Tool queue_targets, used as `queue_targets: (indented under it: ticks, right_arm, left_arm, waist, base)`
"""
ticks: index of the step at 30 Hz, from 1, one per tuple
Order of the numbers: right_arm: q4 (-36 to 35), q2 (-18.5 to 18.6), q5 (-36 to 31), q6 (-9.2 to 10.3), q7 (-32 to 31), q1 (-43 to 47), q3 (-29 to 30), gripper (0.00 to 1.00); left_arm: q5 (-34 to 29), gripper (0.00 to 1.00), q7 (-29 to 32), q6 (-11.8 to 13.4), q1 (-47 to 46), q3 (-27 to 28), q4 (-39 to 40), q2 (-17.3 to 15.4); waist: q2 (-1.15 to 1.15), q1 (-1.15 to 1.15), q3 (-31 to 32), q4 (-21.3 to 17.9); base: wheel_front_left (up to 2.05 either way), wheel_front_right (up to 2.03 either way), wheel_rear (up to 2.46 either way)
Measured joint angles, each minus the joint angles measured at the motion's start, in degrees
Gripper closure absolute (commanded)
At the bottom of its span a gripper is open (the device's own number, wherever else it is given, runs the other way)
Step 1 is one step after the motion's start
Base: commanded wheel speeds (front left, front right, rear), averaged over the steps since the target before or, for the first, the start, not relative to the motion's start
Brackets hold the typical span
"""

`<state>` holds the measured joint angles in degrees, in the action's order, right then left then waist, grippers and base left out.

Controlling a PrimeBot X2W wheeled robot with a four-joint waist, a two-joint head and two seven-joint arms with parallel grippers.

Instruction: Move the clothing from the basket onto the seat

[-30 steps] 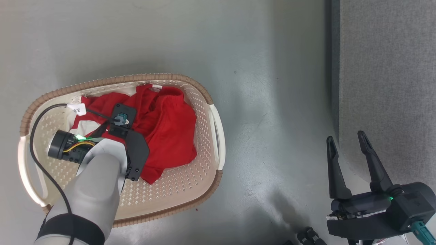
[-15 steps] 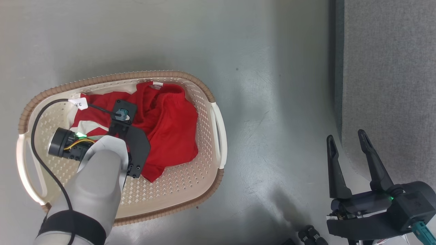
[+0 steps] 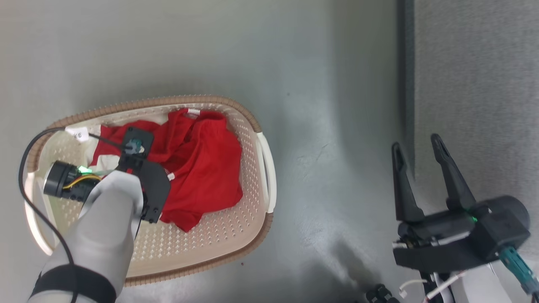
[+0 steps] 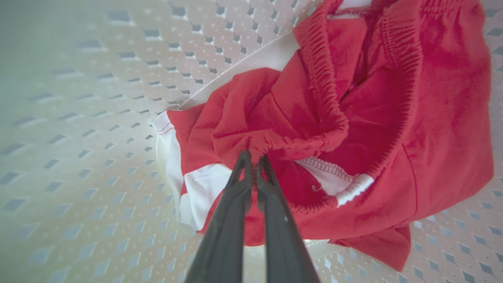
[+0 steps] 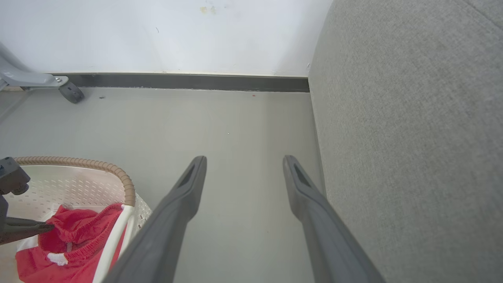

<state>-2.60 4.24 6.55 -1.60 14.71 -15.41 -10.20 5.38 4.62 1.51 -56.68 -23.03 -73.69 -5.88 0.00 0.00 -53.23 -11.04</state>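
Observation:
The clothing (image 3: 210, 168) is a heap of bright red fabric with white bands, lying in the cream basket (image 3: 168, 101) with a brown rim on the floor at the left. In the left wrist view my left gripper (image 4: 251, 159) is shut, its tips pinching a gathered red hem of the clothing (image 4: 393, 118) above the perforated basket wall (image 4: 78, 118). My right gripper (image 3: 416, 144) stands open and holds nothing, beside the front edge of the grey seat (image 3: 476, 84). The right wrist view shows the right gripper (image 5: 244, 161), the seat (image 5: 412, 118), the basket (image 5: 98, 165) and the clothing (image 5: 74, 232).
Bare grey floor (image 3: 337, 126) lies between the basket and the seat. A white wall with a dark baseboard (image 5: 188, 81) runs behind. A caster wheel (image 5: 72, 94) of a grey frame stands at the far left. My left forearm (image 3: 101, 235) hangs over the basket's near side.
My left gripper has shut on the red clothing in the basket. The head view has shifted a little, and the right gripper now sits higher in it, still open.

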Motion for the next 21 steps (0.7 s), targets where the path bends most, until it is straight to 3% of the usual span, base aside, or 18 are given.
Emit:
queue_targets:
  ticks: [21]
  right_arm:
    - [11.99, -0.55, 2.78, -1.01, 0.0, -6.42, 1.74, 0.0]
  left_arm:
    - [0.7, 1.0, -9.62, -2.9, 9.39, -0.19, -0.1, 1.13]
  waist:
    - [0.0, -0.01, 13.67, -0.58]
  base:
    - [0.0, 0.0, 0.0]
